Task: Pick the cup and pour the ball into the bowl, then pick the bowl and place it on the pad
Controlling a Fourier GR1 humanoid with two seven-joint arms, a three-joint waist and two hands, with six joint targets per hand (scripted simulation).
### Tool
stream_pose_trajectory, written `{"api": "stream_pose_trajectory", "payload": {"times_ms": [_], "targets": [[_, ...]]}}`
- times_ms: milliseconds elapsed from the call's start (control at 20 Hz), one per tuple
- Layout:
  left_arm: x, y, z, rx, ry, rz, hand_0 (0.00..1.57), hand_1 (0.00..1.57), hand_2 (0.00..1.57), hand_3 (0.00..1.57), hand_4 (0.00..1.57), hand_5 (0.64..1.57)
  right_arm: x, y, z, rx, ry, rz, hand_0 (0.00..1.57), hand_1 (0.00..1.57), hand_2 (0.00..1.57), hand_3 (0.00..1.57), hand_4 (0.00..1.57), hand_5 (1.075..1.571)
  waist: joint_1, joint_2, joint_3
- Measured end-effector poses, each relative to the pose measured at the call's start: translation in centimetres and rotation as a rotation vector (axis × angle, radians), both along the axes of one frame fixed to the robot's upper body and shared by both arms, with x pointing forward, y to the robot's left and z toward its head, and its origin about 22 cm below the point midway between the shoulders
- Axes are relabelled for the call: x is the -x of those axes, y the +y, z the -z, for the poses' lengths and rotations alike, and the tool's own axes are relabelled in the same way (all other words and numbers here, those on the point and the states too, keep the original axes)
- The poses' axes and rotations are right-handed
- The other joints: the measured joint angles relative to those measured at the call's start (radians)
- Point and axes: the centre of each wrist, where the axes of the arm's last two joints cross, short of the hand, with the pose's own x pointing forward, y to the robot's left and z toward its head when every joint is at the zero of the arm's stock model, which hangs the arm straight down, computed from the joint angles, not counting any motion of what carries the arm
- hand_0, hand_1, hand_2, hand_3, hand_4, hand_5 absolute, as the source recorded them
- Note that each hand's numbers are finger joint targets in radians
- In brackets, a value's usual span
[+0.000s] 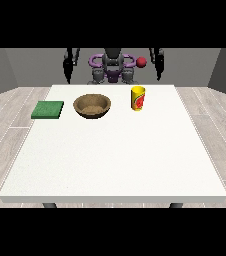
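Note:
A yellow cup (138,99) with a red mark stands upright on the white table (115,160), at the far right of the middle. A brown wooden bowl (92,106) sits to the cup's left, and nothing shows inside it. A green square pad (48,109) lies flat near the table's left edge. A red ball (141,61) shows above the cup, beside the robot's shoulder; I cannot tell what it rests on. The hand at the view's left (68,76) and the hand at the view's right (159,74) hang behind the table's far edge, away from all the objects.
The robot's torso (113,67) stands behind the table's far edge. A grey plank floor surrounds the table. The cup, the bowl and the pad all lie in the far third of the tabletop.

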Motion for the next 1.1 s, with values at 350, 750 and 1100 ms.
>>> {"api": "stream_pose_trajectory", "payload": {"times_ms": [350, 750, 1100], "targets": [[-0.5, 0.4, -2.7, 0.021, -0.028, -0.011, 0.0, 0.0, 0.0, 0.0, 0.0, 1.558, -0.1, -1.6, -2.4, 0.013, -0.013, -0.005, 0.0, 0.0, 0.0, 0.0, 0.0, 1.569, -0.012, -0.199, -0.017], [-0.2, 3.7, -5.5, 0.137, -0.105, -0.051, 0.0, 0.0, 0.0, 0.0, 0.0, 1.547, 0.5, -8.1, -5.5, -0.035, -0.061, 0.003, 0.0, 0.0, 0.0, 0.0, 0.0, 1.569, -0.012, -0.161, -0.0231], [-1.8, 4.9, -5.4, 0.139, -0.24, -0.067, 0.0, 0.0, 0.0, 0.0, 0.0, 1.529, -0.2, -8.0, -5.6, -0.05, -0.176, -0.027, 0.0, 0.0, 0.0, 0.0, 0.0, 1.57, -0.03, -0.022, -0.024]]}}
